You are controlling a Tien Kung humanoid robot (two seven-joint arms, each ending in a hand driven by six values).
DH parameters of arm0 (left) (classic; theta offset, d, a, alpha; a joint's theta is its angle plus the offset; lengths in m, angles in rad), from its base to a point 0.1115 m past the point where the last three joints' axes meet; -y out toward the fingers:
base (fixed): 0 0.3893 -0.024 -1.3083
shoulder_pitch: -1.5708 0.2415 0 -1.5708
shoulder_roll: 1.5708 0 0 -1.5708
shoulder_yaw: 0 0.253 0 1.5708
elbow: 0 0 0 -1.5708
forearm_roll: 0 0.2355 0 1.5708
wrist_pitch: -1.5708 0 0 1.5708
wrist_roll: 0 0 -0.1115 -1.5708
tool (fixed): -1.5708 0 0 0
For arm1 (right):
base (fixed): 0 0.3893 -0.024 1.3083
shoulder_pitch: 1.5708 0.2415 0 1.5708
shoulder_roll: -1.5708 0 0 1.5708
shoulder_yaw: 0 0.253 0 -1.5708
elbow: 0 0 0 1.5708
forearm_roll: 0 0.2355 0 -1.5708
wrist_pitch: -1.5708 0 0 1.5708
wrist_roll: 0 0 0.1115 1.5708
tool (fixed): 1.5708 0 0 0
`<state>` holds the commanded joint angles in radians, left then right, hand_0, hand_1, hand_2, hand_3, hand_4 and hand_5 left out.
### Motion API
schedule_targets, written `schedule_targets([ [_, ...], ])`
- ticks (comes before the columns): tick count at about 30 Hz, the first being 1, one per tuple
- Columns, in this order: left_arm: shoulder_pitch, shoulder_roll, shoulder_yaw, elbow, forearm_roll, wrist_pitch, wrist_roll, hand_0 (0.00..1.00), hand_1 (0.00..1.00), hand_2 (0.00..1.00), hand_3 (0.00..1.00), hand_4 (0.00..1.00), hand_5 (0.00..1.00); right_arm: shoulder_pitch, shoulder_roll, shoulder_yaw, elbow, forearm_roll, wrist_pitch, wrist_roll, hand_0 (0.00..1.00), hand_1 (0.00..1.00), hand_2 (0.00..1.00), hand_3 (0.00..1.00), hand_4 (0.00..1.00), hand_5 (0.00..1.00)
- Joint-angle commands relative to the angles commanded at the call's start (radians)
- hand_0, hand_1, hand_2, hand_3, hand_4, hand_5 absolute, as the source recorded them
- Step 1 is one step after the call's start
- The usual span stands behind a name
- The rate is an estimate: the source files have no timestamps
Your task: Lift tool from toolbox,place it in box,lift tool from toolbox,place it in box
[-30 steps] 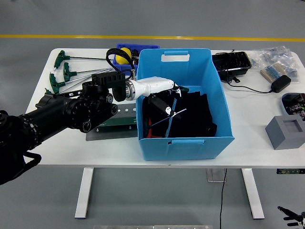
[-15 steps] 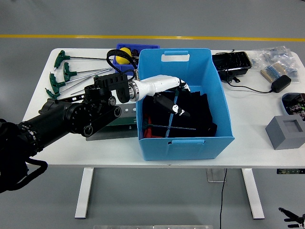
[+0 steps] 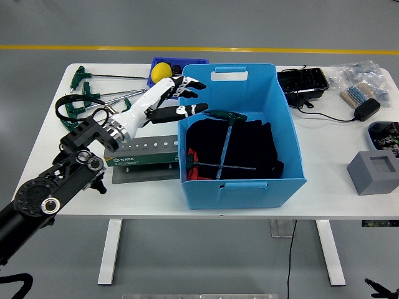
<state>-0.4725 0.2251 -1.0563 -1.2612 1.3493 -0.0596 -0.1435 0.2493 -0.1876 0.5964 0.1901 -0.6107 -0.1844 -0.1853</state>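
a: what's over on the left of the white table (image 3: 56, 118)?

b: green t-handle wrenches (image 3: 84, 93) fanned out near the far left corner, with a black loop of the left arm's cable (image 3: 73, 103) passing above them. just right of those the left arm comes in from the lower left corner

a: and the left hand (image 3: 163, 99)?

b: white with black fingertips, fingers spread and loose, holding nothing. it hovers over the table just left of the blue box (image 3: 240, 134), the fingertips reaching the box's left wall near the top rim

a: anything beneath the arm?

b: the green toolbox tray (image 3: 146, 161), flat on the table and touching the box's left side; the forearm hides its left end. behind the hand there's a small blue bin (image 3: 163, 62) with a yellow ball-like thing (image 3: 162, 70) in it

a: where are the tools?

b: inside the blue box, on dark cloth (image 3: 249, 146). one green t-handle tool (image 3: 225, 121) stands tilted with its handle near the middle of the far wall, close to the fingertips, and a second long one (image 3: 221, 166) lies crosswise lower down, with something red (image 3: 194, 168) beside it

a: right of the box?

b: a black tray (image 3: 303, 82) with a cable running to a black adapter (image 3: 366, 109), clear bags of small parts (image 3: 358, 75), a dark dish (image 3: 383, 134) at the edge, and a grey block (image 3: 373, 171)
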Motion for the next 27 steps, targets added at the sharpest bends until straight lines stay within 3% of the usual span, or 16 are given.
schedule_targets([
  [2,0.079,0.014,-0.084,-0.082,-0.002,-0.025,0.043,0.662,0.659,0.730,0.690,0.973,0.697,-0.002,0.002,0.009,-0.001,-0.007,-0.003,0.001,0.641,0.637,0.690,0.564,0.822,0.675],
  [5,0.166,0.008,-0.205,-0.160,0.013,-0.044,0.080,0.662,0.659,0.730,0.690,0.973,0.697,-0.002,0.004,0.012,-0.002,-0.015,-0.004,0.002,0.641,0.637,0.690,0.564,0.822,0.675],
  [8,0.241,-0.018,-0.320,-0.175,-0.007,-0.044,0.089,0.673,0.668,0.743,0.708,0.968,0.727,0.001,0.004,0.003,-0.001,-0.011,-0.003,0.004,0.640,0.634,0.689,0.562,0.820,0.675],
  [10,0.292,-0.050,-0.378,-0.164,-0.071,-0.031,0.084,0.673,0.668,0.743,0.708,0.968,0.727,0.004,0.002,-0.008,0.000,0.004,-0.004,0.008,0.640,0.634,0.689,0.562,0.820,0.675],
  [13,0.355,-0.098,-0.443,-0.147,-0.167,0.016,0.052,0.665,0.660,0.738,0.709,0.961,0.753,0.004,0.001,-0.019,0.001,0.024,-0.006,0.012,0.636,0.633,0.689,0.562,0.818,0.675],
  [17,0.396,-0.128,-0.514,-0.135,-0.172,0.044,0.021,0.665,0.660,0.738,0.709,0.961,0.753,0.005,0.001,-0.016,0.002,0.019,-0.004,0.010,0.636,0.633,0.689,0.562,0.818,0.675],
  [27,0.411,-0.126,-0.556,-0.117,-0.241,0.027,0.001,0.662,0.651,0.729,0.703,0.959,0.770,0.001,0.000,-0.003,0.005,-0.012,0.004,-0.001,0.633,0.626,0.687,0.559,0.810,0.669],
])
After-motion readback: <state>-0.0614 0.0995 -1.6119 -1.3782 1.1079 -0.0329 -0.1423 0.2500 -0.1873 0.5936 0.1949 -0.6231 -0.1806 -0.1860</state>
